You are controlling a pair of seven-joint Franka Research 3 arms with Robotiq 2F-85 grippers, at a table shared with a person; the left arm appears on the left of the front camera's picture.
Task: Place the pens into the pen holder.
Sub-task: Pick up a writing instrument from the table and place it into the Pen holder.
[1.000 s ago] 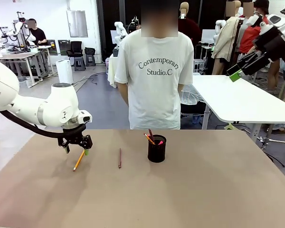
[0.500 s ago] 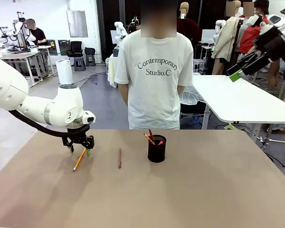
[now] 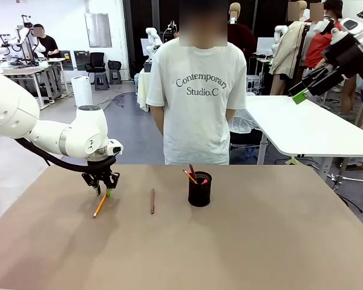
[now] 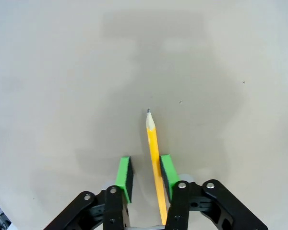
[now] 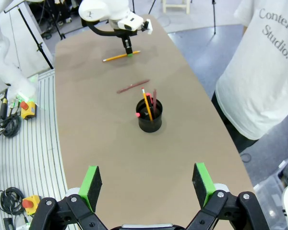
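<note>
At the left of the table [image 3: 260, 241], the left gripper [image 3: 103, 192] reaches down over the far end of a yellow pencil [image 3: 99, 207] lying flat. In the left wrist view its jaws stand narrowed astride the pencil. One green pad [image 4: 167, 171] sits just beside the shaft, and the other pad shows a gap, so it does not look pinched yet.

The step in hand seems to be the grasp on this pencil. Next the jaws would need to press onto it, then lift it and carry it right to the holder, tip up.

Further right, a brown pencil [image 3: 152, 201] lies alone on the table, well apart from the first. Right of that, near the middle, stands the black mesh holder [image 3: 199, 190], with what look like three pens [image 5: 147, 108] in it: one yellow, one dark red, one with a pink mark. A person [image 3: 196, 109] stands behind the table.

High at the far right, the right gripper [image 5: 148, 184] hangs spread wide and empty.

Count: two pencils on the table, about three pens in the holder, one holder, two grippers.
</note>
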